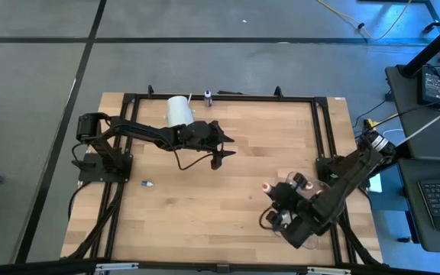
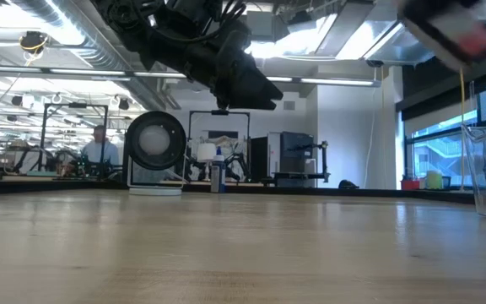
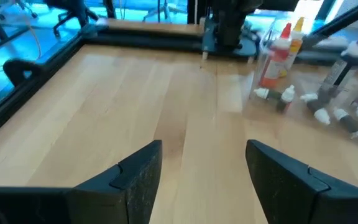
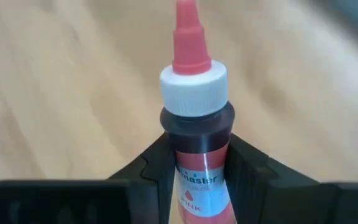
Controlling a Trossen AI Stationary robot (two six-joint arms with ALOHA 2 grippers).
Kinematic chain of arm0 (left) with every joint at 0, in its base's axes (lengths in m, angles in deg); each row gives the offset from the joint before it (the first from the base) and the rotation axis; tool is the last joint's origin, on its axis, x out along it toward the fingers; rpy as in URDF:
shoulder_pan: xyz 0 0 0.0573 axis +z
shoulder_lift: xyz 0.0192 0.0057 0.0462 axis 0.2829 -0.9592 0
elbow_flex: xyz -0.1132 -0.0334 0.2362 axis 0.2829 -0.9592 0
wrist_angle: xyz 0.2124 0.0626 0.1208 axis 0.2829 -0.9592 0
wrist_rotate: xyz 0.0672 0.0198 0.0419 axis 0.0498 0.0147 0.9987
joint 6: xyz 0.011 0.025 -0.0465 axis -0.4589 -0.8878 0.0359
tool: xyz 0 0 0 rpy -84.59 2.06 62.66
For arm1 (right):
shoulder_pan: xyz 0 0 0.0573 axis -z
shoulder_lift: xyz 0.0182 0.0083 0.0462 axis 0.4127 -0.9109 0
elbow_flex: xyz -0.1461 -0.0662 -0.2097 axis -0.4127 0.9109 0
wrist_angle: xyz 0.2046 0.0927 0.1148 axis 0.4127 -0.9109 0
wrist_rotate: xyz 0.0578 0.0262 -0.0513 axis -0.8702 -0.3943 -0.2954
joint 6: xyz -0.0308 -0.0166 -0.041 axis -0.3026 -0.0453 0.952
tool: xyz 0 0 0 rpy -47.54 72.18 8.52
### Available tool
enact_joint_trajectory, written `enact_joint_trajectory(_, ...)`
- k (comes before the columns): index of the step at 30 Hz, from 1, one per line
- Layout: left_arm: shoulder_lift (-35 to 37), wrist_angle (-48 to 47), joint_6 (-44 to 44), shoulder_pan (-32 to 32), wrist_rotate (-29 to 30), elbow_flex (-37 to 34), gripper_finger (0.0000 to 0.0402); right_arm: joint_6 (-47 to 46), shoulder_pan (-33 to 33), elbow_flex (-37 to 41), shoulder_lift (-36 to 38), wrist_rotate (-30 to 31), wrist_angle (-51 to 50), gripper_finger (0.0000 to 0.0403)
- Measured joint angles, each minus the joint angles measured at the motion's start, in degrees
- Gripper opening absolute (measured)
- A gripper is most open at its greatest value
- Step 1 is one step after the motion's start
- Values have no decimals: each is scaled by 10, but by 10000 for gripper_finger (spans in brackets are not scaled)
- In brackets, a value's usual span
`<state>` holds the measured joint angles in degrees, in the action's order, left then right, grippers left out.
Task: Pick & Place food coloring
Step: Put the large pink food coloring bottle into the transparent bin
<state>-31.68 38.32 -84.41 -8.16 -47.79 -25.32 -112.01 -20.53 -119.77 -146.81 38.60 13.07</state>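
My right gripper, near the table's right near corner, is shut on a food coloring bottle with a pink tip, a white cap and a dark neck. In the low view it is a blur high up. Several more small food coloring bottles lie and stand in a clear plastic bin beside that arm. My left gripper hangs open over the table's middle with nothing between its fingers. My right gripper pinches the bottle's labelled body, just below the dark neck, between its two fingers. The bottle lies across the fingers, its pink tip pointing up. It is lifted clear of the table.
A large white cylinder lies at the table's far edge, left of centre. One small bottle stands near it by the black frame. A tiny item lies on the wood at the left. Bare wood fills the middle.
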Motion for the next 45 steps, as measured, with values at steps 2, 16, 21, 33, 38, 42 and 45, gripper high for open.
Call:
enact_joint_trajectory(2, 0, 19, 5, 0, -12, 0, 228, 32, 3, 4, 0, 80, 21, 118)
enact_joint_trajectory(16, 7, 25, 25, -15, -41, 0, 227, 107, 113, 118, 4, 257, 80, 118)
enact_joint_trajectory(21, 9, 24, 25, -15, -43, 0, 230, 53, 125, 227, 53, 258, 157, 118)
enact_joint_trajectory(33, 9, 24, 25, -15, -43, 0, 227, 381, 208, 435, 210, 210, 570, 119)
enact_joint_trajectory(38, 9, 16, 26, -15, -40, 0, 230, 638, 309, 523, 253, -15, 881, 119)
enact_joint_trajectory(42, 9, 20, 29, -16, -40, 0, 228, 754, 365, 610, 249, -144, 1119, 119)
enact_joint_trajectory(45, 9, 28, 25, -16, -40, 0, 227, 818, 394, 663, 243, -187, 1245, 119)
